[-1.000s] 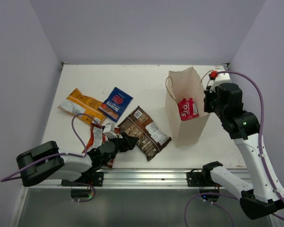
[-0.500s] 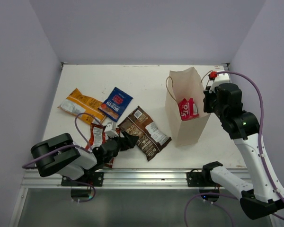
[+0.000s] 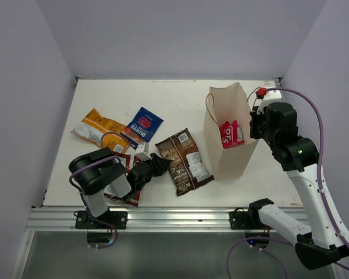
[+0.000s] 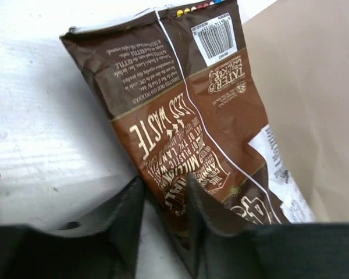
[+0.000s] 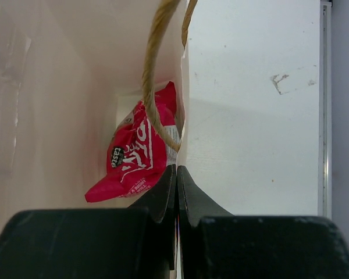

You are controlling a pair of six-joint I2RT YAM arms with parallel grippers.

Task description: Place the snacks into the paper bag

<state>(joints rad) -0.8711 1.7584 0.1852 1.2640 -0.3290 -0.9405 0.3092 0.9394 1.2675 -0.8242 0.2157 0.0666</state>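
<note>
The paper bag (image 3: pixel 230 152) stands open at the right with a pink-and-white packet (image 3: pixel 231 133) inside. My right gripper (image 3: pixel 255 125) is shut on the bag's right rim; the right wrist view shows its closed jaws (image 5: pixel 176 168) on the bag wall (image 5: pixel 58 87), with the pink packet (image 5: pixel 136 154) beyond. My left gripper (image 3: pixel 157 167) is closing on the left edge of the dark brown packet (image 3: pixel 185 160), which lies against the bag's foot. The left wrist view shows the brown packet (image 4: pixel 186 110) between the fingers (image 4: pixel 205 203). The orange packet (image 3: pixel 99 128) and blue packet (image 3: pixel 143 126) lie at the left.
The red-orange packet (image 3: pixel 132 199) lies mostly under my left arm (image 3: pixel 99 174). The bag's loop handle (image 5: pixel 154 70) hangs in front of the right wrist camera. A metal rail (image 3: pixel 174 218) runs along the table's near edge.
My left arm has swung in toward the table's middle. The dark brown packet has turned and slid right, up against the bag. The right arm has not moved.
</note>
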